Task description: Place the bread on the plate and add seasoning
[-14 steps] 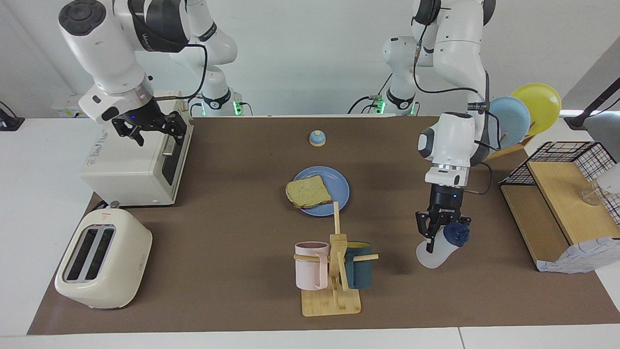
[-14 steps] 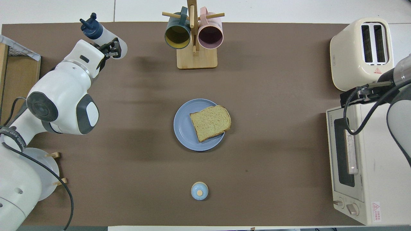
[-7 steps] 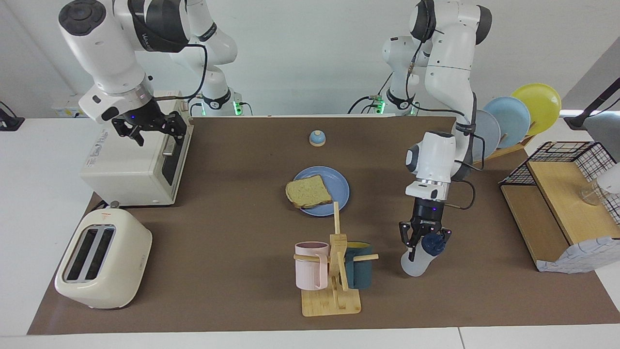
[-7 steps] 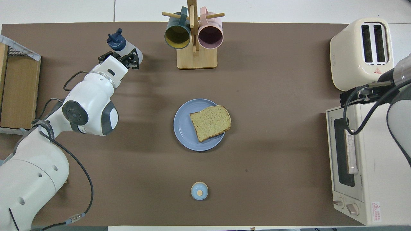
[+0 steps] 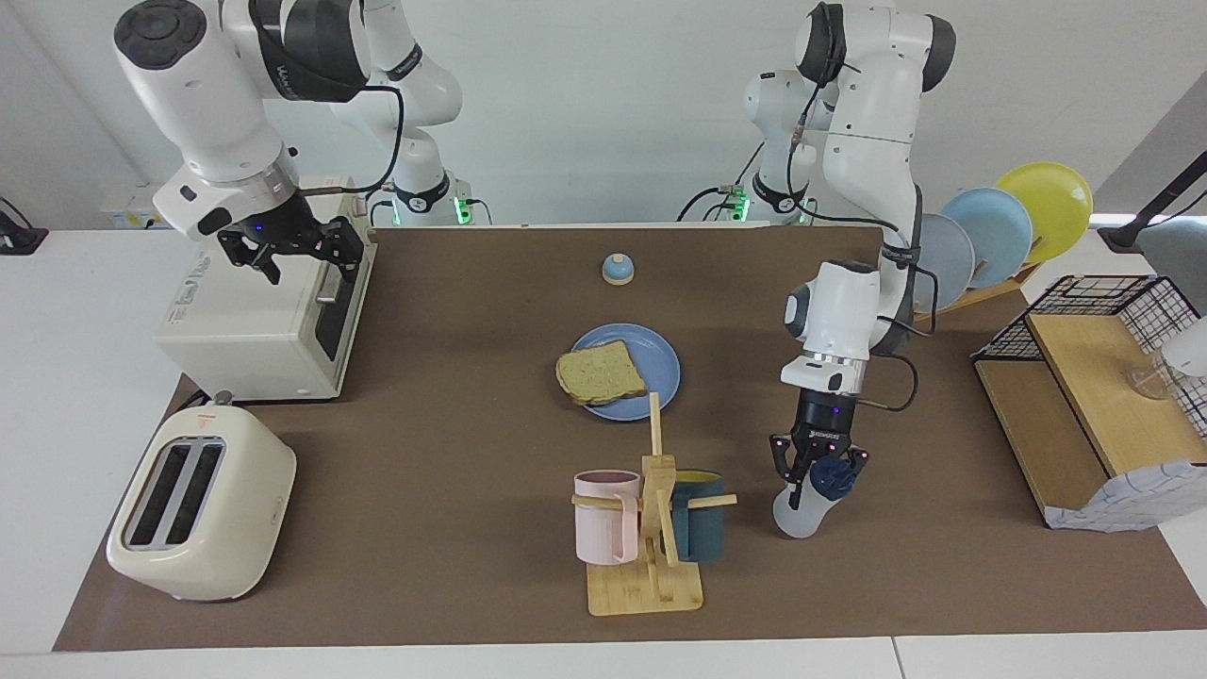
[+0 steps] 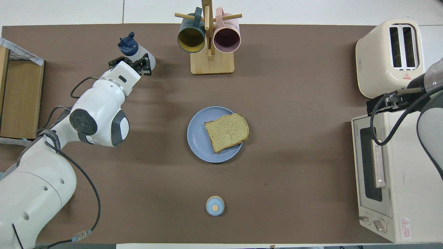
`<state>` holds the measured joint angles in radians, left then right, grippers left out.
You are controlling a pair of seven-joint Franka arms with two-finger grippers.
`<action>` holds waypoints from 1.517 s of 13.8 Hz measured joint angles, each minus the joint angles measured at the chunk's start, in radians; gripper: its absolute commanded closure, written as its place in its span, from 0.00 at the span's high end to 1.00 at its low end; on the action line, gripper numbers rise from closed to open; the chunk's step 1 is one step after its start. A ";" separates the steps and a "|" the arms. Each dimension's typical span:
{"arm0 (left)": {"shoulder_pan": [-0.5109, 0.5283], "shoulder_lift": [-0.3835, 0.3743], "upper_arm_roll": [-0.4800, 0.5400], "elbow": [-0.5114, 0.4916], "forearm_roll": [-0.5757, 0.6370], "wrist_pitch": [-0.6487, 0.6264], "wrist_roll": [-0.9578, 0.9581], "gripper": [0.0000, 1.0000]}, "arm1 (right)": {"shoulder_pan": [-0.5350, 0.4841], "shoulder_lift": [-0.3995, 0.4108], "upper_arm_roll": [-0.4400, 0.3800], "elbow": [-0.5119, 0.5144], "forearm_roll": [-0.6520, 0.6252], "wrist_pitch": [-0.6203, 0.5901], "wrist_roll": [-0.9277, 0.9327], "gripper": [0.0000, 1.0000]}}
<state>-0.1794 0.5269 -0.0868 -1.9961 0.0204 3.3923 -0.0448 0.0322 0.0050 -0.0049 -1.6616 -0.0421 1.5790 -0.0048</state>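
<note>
Seasoning (image 5: 809, 495) | pinched tilted in my left gripper (image 5: 817, 462) jaws, above tabletop beside mug rack (image 5: 651, 528) | bread (image 5: 601, 373) on plate (image 5: 651, 363), toward the robots from those jaws | I set it down on the tabletop and let go | right gripper (image 5: 292, 245) waits over oven (image 5: 259, 321), jaws spread

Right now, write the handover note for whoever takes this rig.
Left gripper: shut on the seasoning bottle, held tilted above the mat beside the mug rack, toward the left arm's end of the table.
Right gripper: waiting over the toaster oven.
Done: bread lies on the blue plate, one corner overhanging the rim.
Left: stand the bottle on the mat, release it and back away.
</note>
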 measured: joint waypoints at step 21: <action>-0.005 -0.233 -0.001 -0.355 0.001 0.008 0.053 1.00 | 0.000 0.000 0.000 0.000 0.000 0.000 0.000 1.00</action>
<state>-0.1847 0.2937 -0.0881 -2.3509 0.0213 3.4003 0.0082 0.0322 0.0050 -0.0049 -1.6616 -0.0421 1.5790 -0.0048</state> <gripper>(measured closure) 0.000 0.000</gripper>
